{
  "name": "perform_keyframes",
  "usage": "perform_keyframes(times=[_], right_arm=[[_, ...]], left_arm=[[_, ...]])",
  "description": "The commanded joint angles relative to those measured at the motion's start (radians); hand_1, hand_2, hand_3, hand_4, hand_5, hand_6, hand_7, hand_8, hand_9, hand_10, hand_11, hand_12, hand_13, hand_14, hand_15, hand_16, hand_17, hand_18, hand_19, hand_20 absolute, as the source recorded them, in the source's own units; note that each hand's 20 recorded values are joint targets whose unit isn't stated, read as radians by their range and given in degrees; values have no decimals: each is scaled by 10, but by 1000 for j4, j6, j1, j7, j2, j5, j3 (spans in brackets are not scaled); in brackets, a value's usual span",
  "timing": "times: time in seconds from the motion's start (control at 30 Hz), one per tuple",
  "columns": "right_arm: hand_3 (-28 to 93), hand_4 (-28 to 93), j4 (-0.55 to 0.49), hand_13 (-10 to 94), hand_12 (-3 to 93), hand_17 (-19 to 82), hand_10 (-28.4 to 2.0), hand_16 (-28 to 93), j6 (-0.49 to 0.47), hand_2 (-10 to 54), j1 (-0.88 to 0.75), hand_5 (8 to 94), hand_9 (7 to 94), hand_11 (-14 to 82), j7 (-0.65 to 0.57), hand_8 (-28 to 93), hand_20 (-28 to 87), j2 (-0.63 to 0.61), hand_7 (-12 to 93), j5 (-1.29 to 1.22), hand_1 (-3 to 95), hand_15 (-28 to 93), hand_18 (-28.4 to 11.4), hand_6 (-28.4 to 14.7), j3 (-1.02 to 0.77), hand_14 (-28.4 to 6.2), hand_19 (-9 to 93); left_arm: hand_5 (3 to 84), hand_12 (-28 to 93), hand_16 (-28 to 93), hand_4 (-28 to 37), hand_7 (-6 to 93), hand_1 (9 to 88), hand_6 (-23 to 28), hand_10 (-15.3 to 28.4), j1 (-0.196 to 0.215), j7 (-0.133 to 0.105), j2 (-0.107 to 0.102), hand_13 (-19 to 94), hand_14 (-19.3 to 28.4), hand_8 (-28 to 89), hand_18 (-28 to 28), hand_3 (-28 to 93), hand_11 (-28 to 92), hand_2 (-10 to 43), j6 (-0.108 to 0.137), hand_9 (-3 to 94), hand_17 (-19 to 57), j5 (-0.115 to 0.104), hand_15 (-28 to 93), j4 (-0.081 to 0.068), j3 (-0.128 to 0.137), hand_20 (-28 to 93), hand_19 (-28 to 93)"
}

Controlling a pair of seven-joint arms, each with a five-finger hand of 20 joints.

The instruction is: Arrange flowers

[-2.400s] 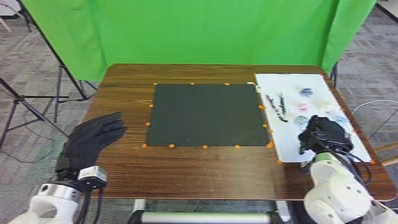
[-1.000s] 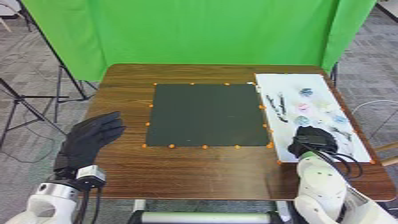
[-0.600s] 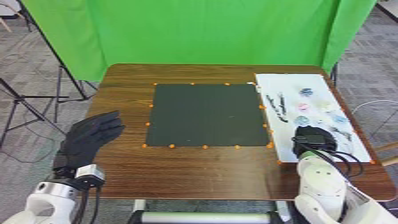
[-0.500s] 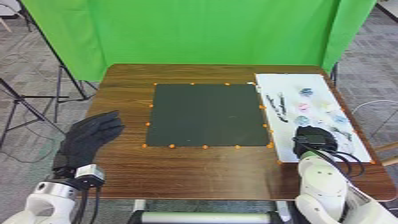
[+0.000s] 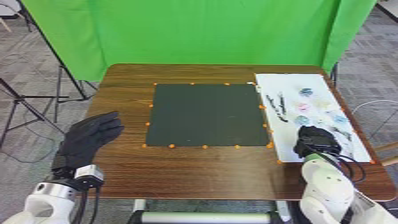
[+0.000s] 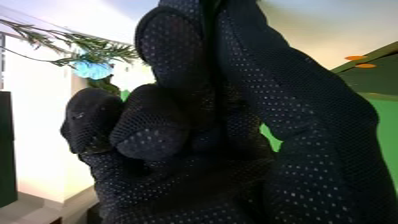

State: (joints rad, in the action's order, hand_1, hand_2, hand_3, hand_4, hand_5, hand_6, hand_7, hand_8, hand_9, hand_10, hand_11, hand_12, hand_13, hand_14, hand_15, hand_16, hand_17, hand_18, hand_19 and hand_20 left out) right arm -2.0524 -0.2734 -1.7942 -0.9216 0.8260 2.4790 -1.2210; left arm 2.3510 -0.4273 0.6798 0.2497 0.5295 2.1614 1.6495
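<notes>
Green cloth (image 5: pixel 213 35) hangs beyond the dark mat (image 5: pixel 206 115); orange dots (image 5: pixel 205 147) ring the mat. White sheet (image 5: pixel 289 80) right of mat, flowers (image 5: pixel 306 92) on it. Right hand (image 5: pixel 318 140) over the sheet's near part, blocking some of it, fingers curled closed. Left hand (image 5: pixel 89 135) left of mat, relaxed open. Since the earliest frame, right hand has lowered toward the sheet.

left hand (image 5: pixel 87 139): fingers extended | right hand (image 5: pixel 318 140): fingers curled inward
</notes>
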Motion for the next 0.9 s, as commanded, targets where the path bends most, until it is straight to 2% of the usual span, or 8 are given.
perform_keyframes(times=[0.03, 0.17, 0.23, 0.43, 0.67, 0.73, 0.87, 0.9], right_arm=[[765, -283, -36, 775, 375, 531, -134, 286, 52, -72, 12, 824, 818, 426, -9, 258, 392, -41, 253, 11, 556, 800, -214, -40, -19, -85, 932], [770, -283, -60, 778, 377, 532, -135, 288, 70, -73, 26, 827, 819, 427, -9, 260, 399, -53, 253, 17, 555, 801, -214, -40, -25, -85, 932], [771, -283, -75, 778, 378, 532, -135, 289, 73, -73, 46, 827, 819, 428, -7, 261, 400, -55, 253, 12, 555, 801, -213, -40, -18, -86, 932], [777, -283, -128, 781, 379, 536, -134, 291, 89, -75, 114, 829, 821, 429, 28, 262, 405, -59, 252, 11, 554, 801, -213, -41, 23, -85, 932], [786, -282, -148, 786, 379, 540, -130, 291, 51, -78, 297, 833, 825, 430, 78, 264, 414, 5, 252, -52, 551, 802, -214, -40, 156, -84, 932], [787, -281, -133, 787, 380, 543, -130, 292, 34, -79, 375, 834, 825, 430, 93, 265, 416, 46, 251, -79, 550, 802, -215, -40, 215, -84, 932], [789, -278, -89, 789, 381, 544, -130, 292, -37, -81, 497, 837, 828, 429, 127, 266, 421, 160, 248, -168, 548, 802, -216, -41, 291, -85, 932], [789, -278, -78, 789, 381, 545, -130, 293, -51, -81, 519, 837, 827, 429, 127, 267, 422, 186, 248, -191, 548, 802, -216, -40, 311, -85, 932]], left_arm=[[456, 106, -133, -167, 189, 273, 127, 220, 27, 4, 3, 255, 284, -103, 227, 822, 335, 40, 2, 396, -89, 2, 620, 14, 15, 108, 582], [457, 106, -133, -167, 189, 273, 127, 220, 32, 6, 3, 255, 284, -103, 226, 821, 336, 40, 4, 396, -89, 1, 619, 17, 17, 108, 582], [457, 106, -133, -167, 189, 272, 127, 220, 40, 9, 6, 257, 284, -103, 227, 821, 335, 40, -7, 396, -89, 7, 620, 14, 29, 108, 582], [456, 105, -133, -167, 189, 271, 127, 221, 62, -4, -7, 256, 284, -103, 227, 820, 335, 40, 6, 397, -89, 1, 619, 23, 49, 108, 582], [456, 106, -133, -167, 190, 271, 127, 221, 111, 5, -13, 254, 284, -103, 227, 820, 337, 40, 13, 396, -89, -2, 619, 37, 100, 108, 582], [456, 106, -133, -167, 190, 271, 127, 221, 127, 14, -5, 254, 284, -103, 226, 820, 336, 40, 12, 396, -89, 2, 619, 40, 123, 108, 582], [456, 106, -134, -168, 190, 271, 127, 220, 163, 11, 4, 253, 284, -103, 226, 820, 335, 40, 21, 395, -89, -2, 619, 50, 165, 108, 582], [456, 106, -134, -168, 190, 271, 127, 220, 168, 21, 12, 254, 284, -103, 226, 821, 336, 40, 19, 395, -89, 2, 619, 54, 176, 108, 582]])
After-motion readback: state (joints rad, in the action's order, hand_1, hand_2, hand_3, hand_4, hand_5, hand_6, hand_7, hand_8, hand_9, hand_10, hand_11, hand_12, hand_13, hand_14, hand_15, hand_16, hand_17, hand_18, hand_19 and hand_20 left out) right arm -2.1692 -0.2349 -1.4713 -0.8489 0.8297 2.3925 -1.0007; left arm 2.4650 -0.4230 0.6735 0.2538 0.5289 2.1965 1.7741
